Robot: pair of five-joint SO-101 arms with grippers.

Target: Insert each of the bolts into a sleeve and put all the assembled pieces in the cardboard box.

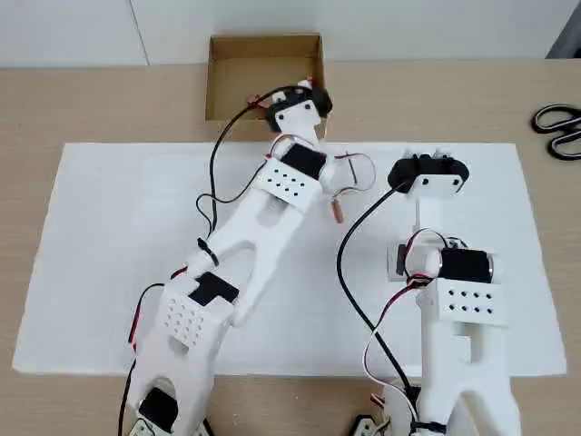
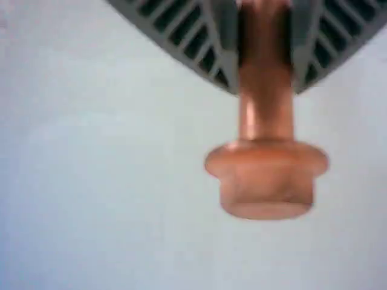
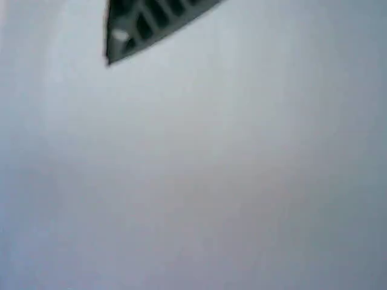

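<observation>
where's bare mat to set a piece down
The mat's left half, from its edge to the left arm, is bare; so is the strip right of the right arm. Crowded between the arms, where a copper piece is held, and near the box.

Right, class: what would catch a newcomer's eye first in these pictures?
The copper-coloured bolt, clamped by its shaft in the left gripper over the white sheet, strikes first. Next come the open cardboard box on the table beyond the sheet, and black scissors on the bare table beside the sheet.
</observation>
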